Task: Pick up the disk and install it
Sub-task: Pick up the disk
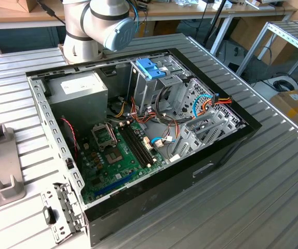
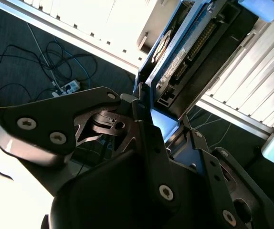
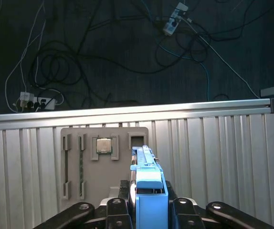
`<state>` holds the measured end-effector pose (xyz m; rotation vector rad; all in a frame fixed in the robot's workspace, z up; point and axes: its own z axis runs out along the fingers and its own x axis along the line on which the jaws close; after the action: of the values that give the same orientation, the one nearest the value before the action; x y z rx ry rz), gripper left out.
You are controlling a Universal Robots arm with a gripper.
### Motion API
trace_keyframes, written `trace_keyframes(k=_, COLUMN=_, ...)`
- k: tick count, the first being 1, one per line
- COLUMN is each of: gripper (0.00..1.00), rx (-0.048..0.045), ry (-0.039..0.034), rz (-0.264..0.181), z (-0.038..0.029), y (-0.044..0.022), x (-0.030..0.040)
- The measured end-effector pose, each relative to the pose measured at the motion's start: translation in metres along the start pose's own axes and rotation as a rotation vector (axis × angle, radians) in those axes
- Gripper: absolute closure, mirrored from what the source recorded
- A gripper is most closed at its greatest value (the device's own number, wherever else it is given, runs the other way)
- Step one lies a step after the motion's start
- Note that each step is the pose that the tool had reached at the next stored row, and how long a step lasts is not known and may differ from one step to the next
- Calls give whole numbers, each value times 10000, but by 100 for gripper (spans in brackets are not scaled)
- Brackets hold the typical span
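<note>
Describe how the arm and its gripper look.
The arm is built of rounded silver-grey joint housings, one closed by a light blue round cap. The gripper is matte black, made of flat linkage bars with rounded ends, joined by silver screw heads.

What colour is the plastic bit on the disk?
Light blue. The bracket on the disk shows best in the first wrist view.

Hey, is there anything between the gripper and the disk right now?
Nothing. In the first wrist view the gripper clamps the disk directly by its blue bracket.
</note>
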<state>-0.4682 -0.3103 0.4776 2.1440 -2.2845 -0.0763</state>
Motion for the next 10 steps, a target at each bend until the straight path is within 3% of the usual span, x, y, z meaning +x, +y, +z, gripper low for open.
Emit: trace_keyframes(k=10, gripper=63, rx=0, ry=0, rz=0, z=-73, y=3, x=-2)
